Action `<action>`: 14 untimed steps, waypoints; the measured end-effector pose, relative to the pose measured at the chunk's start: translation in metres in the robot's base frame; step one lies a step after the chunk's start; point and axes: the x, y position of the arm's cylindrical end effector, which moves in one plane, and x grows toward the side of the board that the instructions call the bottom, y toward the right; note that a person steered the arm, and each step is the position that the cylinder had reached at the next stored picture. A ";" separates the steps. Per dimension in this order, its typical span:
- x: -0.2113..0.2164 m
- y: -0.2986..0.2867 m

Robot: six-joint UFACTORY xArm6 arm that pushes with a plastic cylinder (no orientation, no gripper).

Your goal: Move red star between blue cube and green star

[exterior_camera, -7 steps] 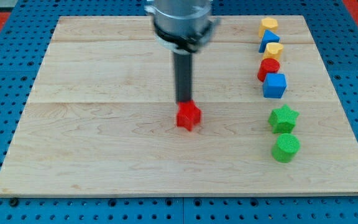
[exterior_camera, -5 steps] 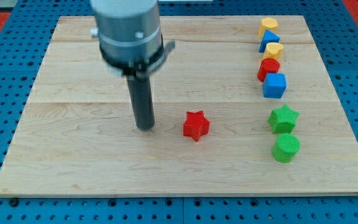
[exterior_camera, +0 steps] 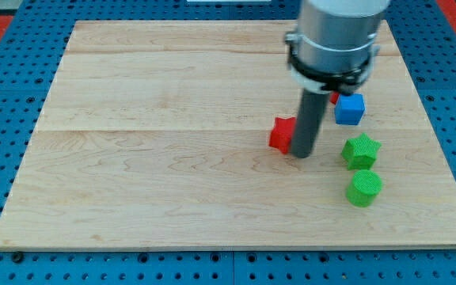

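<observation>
The red star (exterior_camera: 281,133) lies on the wooden board, right of centre, partly hidden behind my rod. My tip (exterior_camera: 302,153) rests on the board just to the star's right, touching or nearly touching it. The blue cube (exterior_camera: 350,109) sits to the upper right of the tip. The green star (exterior_camera: 361,151) lies to the tip's right, below the blue cube. The gap between cube and star is right of my tip.
A green cylinder (exterior_camera: 364,188) stands below the green star. A bit of a red block (exterior_camera: 335,98) shows beside the blue cube, mostly hidden by the arm. The arm's body covers the blocks near the board's (exterior_camera: 133,158) upper right.
The red star has shifted right and up. My tip has swung from the star's left to its right side, and the arm now hides the yellow and blue blocks at upper right.
</observation>
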 end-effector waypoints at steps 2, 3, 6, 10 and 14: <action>-0.021 -0.033; -0.042 -0.001; -0.054 -0.015; -0.020 0.017; -0.020 0.052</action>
